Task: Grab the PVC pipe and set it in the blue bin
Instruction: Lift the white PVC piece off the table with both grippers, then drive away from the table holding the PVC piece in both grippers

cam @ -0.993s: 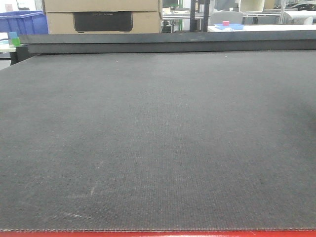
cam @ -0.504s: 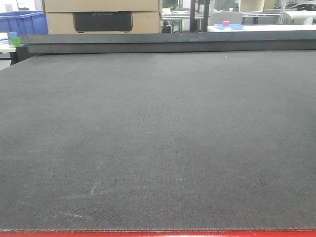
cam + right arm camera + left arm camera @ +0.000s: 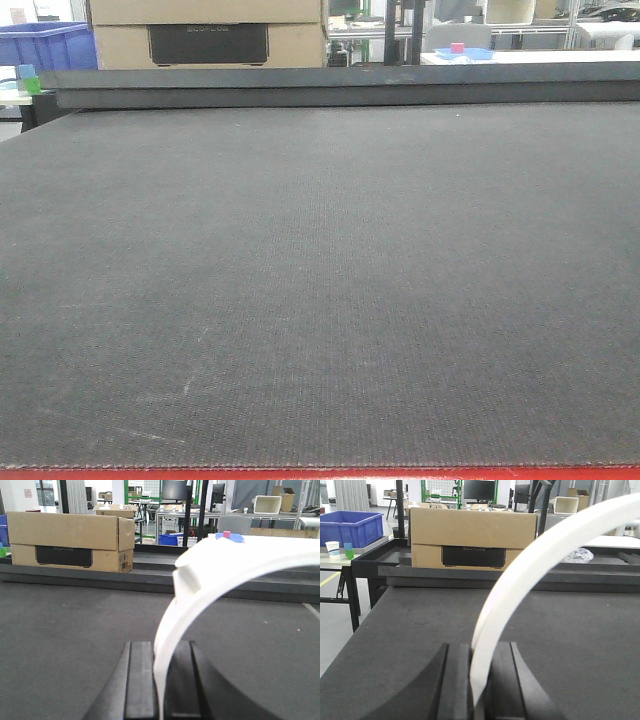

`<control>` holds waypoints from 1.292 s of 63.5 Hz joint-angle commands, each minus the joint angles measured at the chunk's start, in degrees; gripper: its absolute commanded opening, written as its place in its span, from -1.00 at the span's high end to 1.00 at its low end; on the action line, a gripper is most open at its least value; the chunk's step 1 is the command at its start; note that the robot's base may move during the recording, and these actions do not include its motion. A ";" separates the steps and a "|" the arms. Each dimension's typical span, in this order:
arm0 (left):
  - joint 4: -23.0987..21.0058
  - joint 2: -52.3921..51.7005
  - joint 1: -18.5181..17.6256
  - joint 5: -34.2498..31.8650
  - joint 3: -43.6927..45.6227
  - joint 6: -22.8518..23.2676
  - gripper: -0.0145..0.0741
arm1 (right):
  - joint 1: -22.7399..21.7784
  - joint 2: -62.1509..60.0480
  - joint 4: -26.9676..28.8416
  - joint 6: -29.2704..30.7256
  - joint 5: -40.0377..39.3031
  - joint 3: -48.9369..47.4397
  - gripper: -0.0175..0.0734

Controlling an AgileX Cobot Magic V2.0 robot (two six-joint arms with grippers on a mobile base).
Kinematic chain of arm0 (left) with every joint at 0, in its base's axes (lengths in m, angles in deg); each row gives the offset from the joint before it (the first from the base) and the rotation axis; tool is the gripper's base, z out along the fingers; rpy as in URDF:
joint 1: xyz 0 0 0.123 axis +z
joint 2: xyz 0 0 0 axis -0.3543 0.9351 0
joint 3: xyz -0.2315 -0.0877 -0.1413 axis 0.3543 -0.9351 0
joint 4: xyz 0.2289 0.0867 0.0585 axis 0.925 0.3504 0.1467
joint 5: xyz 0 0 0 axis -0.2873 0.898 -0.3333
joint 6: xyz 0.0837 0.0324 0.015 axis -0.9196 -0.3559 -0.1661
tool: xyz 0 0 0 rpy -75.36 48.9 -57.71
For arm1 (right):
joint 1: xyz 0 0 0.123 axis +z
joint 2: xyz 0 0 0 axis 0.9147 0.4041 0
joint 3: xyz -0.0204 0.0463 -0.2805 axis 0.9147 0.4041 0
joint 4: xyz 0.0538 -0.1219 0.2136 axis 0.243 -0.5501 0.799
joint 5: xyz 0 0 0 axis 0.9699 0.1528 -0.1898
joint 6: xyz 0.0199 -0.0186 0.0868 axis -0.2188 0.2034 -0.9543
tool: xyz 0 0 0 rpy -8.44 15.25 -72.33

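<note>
here left end effector (image 3: 479,687) clamps pvc pipe (image 3: 520,585), far end cropped.

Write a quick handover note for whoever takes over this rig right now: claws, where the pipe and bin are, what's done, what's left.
Left claw: shut on the PVC pipe.
Right claw: shut on a white arched piece; I cannot tell whether it is the same pipe.
Blue bin: beyond the black mat, far left in the left wrist view.
Front view shows neither arm nor pipe.
Done: grasp.
Left: carry to the bin, release.
</note>
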 commanded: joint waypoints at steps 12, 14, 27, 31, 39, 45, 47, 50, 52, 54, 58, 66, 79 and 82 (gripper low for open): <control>0.14 -0.33 -0.26 -1.63 0.21 0.50 0.92 | 0.14 -0.30 -0.07 0.40 -1.80 -0.14 0.97; 0.14 -0.33 -0.26 -1.63 0.21 0.50 0.92 | 0.14 -0.30 -0.07 0.40 -1.80 -0.14 0.97; 0.14 -0.33 -0.26 -1.63 0.21 0.50 0.92 | 0.14 -0.30 -0.07 0.40 -1.80 -0.14 0.97; 0.14 -0.33 -0.26 -1.63 0.21 0.50 0.92 | 0.14 -0.30 -0.07 0.40 -1.80 -0.14 0.97; 0.14 -0.33 -0.26 -1.63 0.21 0.50 0.92 | 0.14 -0.30 -0.07 0.40 -1.80 -0.14 0.97; 0.14 -0.33 -0.26 -1.63 0.21 0.50 0.92 | 0.14 -0.30 -0.07 0.40 -1.80 -0.14 0.97; 0.14 -0.33 -0.26 -1.63 0.21 0.50 0.92 | 0.14 -0.30 -0.07 0.40 -1.80 -0.14 0.97; 0.14 -0.33 -0.26 -1.63 0.21 0.50 0.92 | 0.14 -0.30 -0.07 0.40 -1.80 -0.14 0.97; 0.14 -0.33 -0.26 -1.63 0.21 0.50 0.92 | 0.14 -0.30 -0.07 0.40 -1.80 -0.14 0.97; 0.14 -0.33 -0.26 -1.63 0.21 0.50 0.92 | 0.14 -0.30 -0.07 0.40 -1.80 -0.14 0.97; 0.14 -0.33 -0.26 -1.63 0.21 0.50 0.92 | 0.14 -0.30 -0.07 0.40 -1.80 -0.14 0.97; 0.14 -0.33 -0.26 -1.63 0.21 0.50 0.92 | 0.14 -0.30 -0.07 0.40 -1.80 -0.14 0.97; 0.14 -0.33 -0.26 -1.63 0.21 0.50 0.92 | 0.14 -0.30 -0.07 0.40 -1.80 -0.14 0.97; 0.14 -0.33 -0.26 -1.63 0.21 0.50 0.92 | 0.14 -0.30 -0.07 0.40 -1.80 -0.14 0.97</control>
